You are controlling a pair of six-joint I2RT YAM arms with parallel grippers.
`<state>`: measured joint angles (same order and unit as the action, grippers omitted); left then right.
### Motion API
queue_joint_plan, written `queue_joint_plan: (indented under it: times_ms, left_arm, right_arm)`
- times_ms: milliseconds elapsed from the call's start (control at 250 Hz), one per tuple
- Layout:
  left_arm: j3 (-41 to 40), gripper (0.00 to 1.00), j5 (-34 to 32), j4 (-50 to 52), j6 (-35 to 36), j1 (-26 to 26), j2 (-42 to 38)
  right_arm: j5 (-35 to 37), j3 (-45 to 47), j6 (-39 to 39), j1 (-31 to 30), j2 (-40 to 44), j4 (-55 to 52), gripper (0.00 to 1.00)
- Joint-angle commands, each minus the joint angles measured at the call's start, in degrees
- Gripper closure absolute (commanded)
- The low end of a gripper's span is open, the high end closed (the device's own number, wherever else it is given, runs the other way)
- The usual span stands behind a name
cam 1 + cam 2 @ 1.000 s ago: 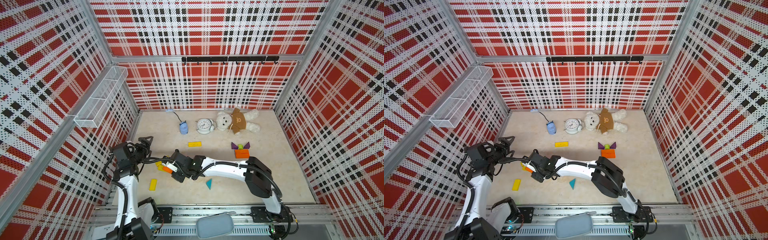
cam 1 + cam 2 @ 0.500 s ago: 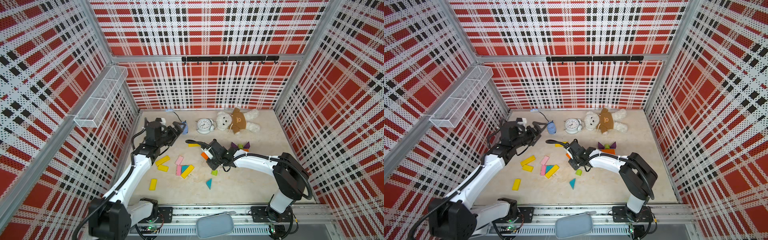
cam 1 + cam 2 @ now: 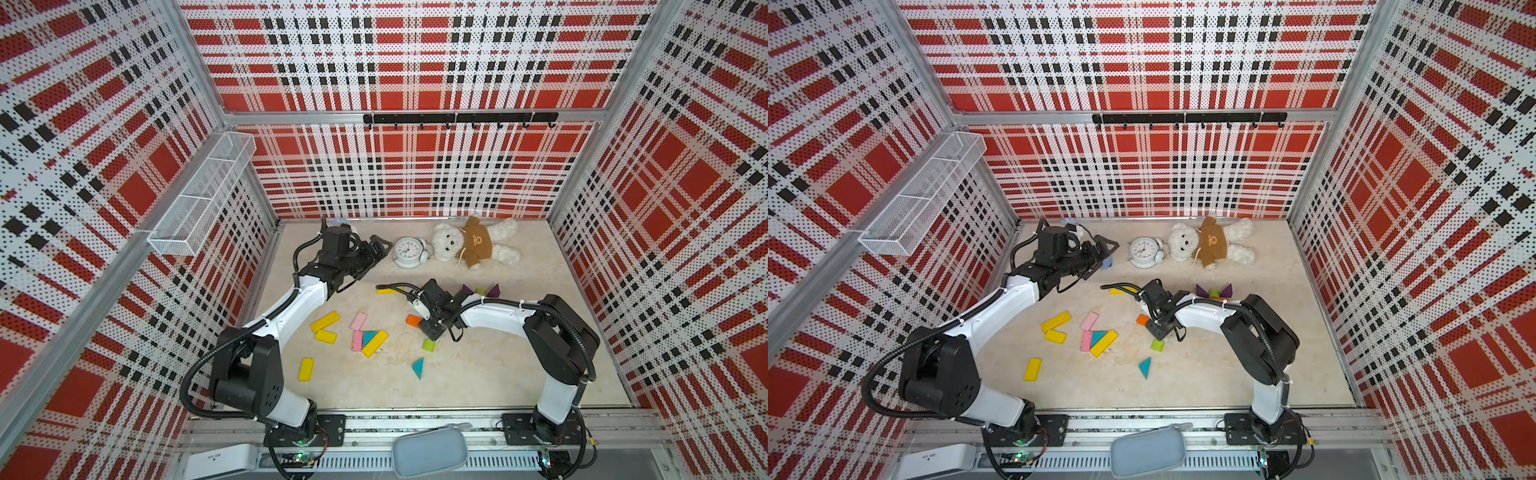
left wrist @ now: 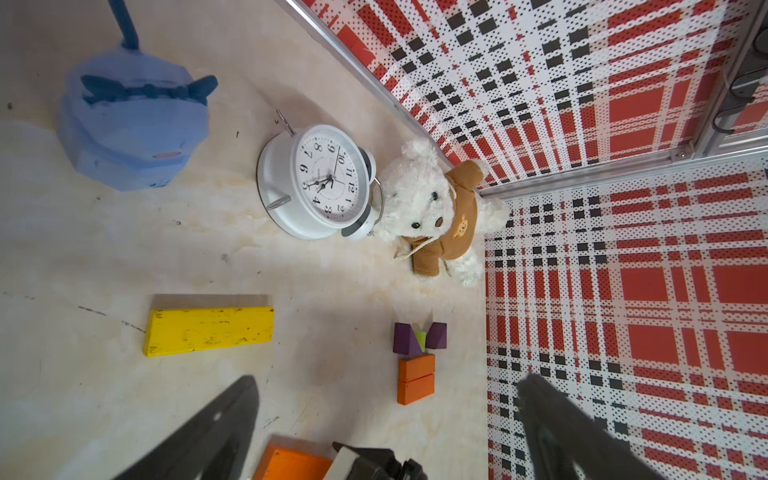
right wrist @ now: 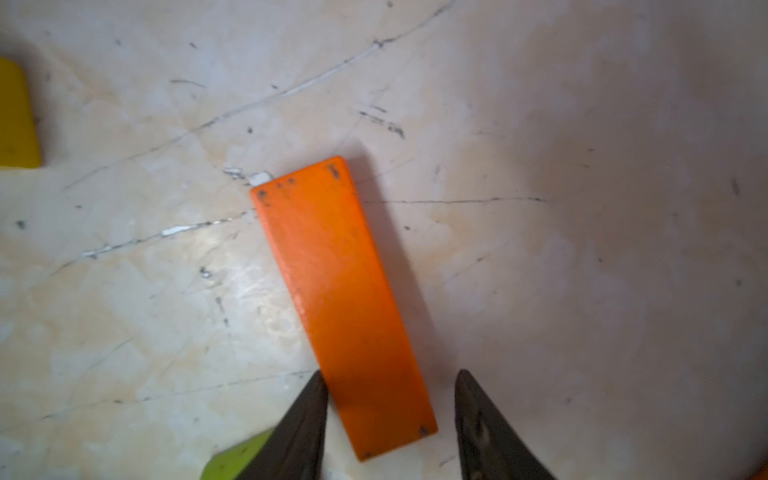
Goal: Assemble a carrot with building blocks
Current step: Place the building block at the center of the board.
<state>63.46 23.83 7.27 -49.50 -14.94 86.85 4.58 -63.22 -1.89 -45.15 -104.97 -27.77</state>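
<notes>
Right wrist view, orange bar (image 5: 340, 307) flat, lengthwise away from gripper (image 5: 390, 374)

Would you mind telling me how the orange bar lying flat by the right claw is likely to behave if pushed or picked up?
The orange bar looks like painted wood, so probably stiff. Flat on the table, it will probably slide, not roll or tip. Its smooth paint may let it twist in the right claw unless gripped squarely.
</notes>
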Motion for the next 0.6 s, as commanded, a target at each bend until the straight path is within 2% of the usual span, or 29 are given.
queue_joint_plan:
  times_ms: [0, 216, 352, 448, 592]
  left_arm:
    - [-2.16, 0.01, 4.3, -4.28, -1.21, 2.23, -0.13]
    - [-3.78, 0.01, 5.05, -5.61, -1.48, 1.98, -1.33]
    - [-3.9, 0.01, 5.17, -5.62, -1.39, 1.77, -1.37]
    - [-3.96, 0.01, 5.3, -5.59, -1.39, 1.79, -1.6]
    - [-3.79, 0.0, 5.77, -5.63, -1.39, 2.01, -1.52]
  right_arm:
    - [3.36, -0.66, -0.16, 1.14, -0.72, -1.15, 0.44]
    - [4.93, -3.14, 2.02, 2.78, -1.83, -2.43, 0.44]
    - [0.27, -5.02, 2.23, 2.74, -0.76, -5.23, 0.43]
    - [-3.79, -4.8, 3.14, 2.52, 2.5, -7.06, 0.35]
    - [-7.94, -6.79, 1.57, 2.39, 4.04, -10.96, 0.16]
